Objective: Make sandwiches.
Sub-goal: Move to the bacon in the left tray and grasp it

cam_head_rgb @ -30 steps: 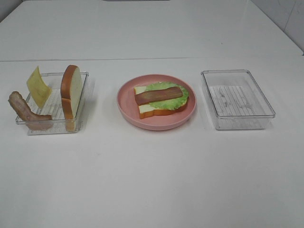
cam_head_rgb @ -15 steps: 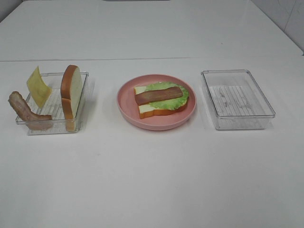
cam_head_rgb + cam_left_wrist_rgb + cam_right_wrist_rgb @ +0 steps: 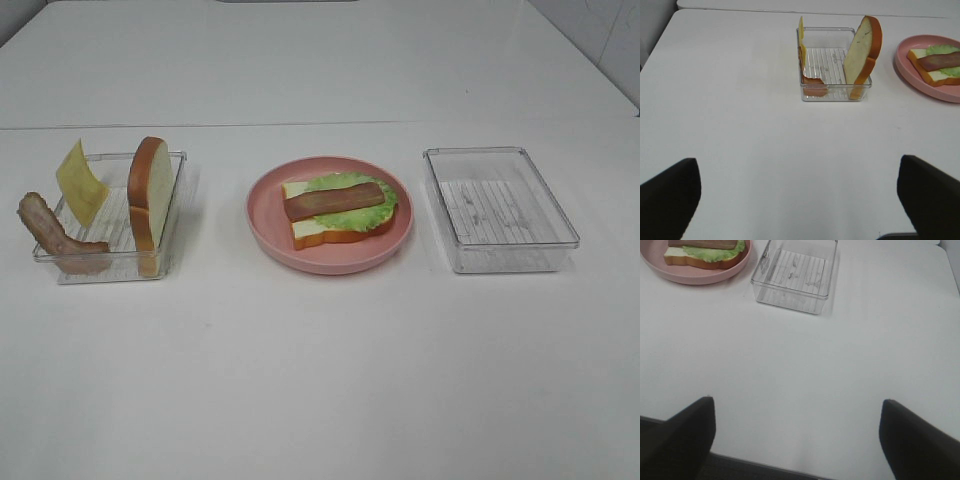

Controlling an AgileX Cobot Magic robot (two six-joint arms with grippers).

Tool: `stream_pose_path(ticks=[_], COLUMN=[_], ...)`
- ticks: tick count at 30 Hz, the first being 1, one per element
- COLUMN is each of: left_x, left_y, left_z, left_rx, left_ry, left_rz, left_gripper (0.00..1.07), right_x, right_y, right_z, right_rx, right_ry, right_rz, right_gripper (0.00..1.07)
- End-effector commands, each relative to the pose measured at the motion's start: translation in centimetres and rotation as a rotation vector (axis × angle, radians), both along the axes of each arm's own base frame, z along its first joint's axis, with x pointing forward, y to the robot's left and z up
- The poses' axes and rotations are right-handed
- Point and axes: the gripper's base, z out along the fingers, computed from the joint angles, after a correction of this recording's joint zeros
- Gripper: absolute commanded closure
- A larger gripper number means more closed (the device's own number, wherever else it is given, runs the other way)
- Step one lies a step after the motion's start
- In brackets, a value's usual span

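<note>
One stack: white bread slice (image 3: 312, 232), green lettuce leaf (image 3: 340, 181), brown meat strip (image 3: 333, 201), lay on round pink plate (image 3: 330, 262).
Clear plastic tray (image 3: 118, 222): held upright second bread slice (image 3: 150, 195), yellow cheese square (image 3: 80, 183), second meat strip (image 3: 55, 235).
Left gripper (image 3: 797, 165), right gripper (image 3: 796, 401): jaws stood wide, empty.

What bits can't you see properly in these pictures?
1. Left gripper and right gripper: only dark tips show in the wrist views, cut by the frame edge; absent from the high view.
2. Round pink plate: cut off in both wrist views.
3. Bottom white bread slice: mostly under the green lettuce leaf.
</note>
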Motion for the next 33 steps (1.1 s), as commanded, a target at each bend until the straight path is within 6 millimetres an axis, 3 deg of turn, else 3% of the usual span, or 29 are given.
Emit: stream_pose_path(ticks=[1, 12, 18, 20, 24, 28, 29, 33], left_x=[0.0, 0.9, 2.5, 4.5, 6.3, 9.8, 9.8, 13.8], left_y=[-0.2, -0.2, -0.1, 0.2, 0.5, 0.9, 0.9, 1.3], left_z=[0.0, 0.2, 1.2, 2.1, 2.4, 1.5, 1.5, 0.3], left_rx=[-0.024, -0.028, -0.030, -0.027, -0.015, 0.020, 0.020, 0.037], left_ry=[-0.011, 0.034, 0.052, 0.001, 0.009, 0.127, 0.127, 0.247], left_rz=[-0.015, -0.020, -0.013, 0.005, 0.019, 0.035, 0.035, 0.041], left_gripper=[0.07, 0.07, 0.07, 0.07, 0.07, 0.07, 0.07, 0.07], right_x=[-0.5, -0.5, -0.5, -0.5, -0.5, -0.5, -0.5, -0.5], right_y=[0.1, 0.1, 0.1, 0.1, 0.1, 0.1, 0.1, 0.1], right_z=[0.0, 0.0, 0.0, 0.0, 0.0, 0.0, 0.0, 0.0], right_rx=[-0.004, -0.002, -0.002, -0.002, -0.002, -0.002, -0.002, -0.002], right_ry=[-0.037, -0.037, -0.037, -0.037, -0.037, -0.037, -0.037, -0.037], right_rz=[0.004, 0.005, 0.005, 0.005, 0.005, 0.005, 0.005, 0.005], right_gripper=[0.20, 0.20, 0.20, 0.20, 0.20, 0.20, 0.20, 0.20])
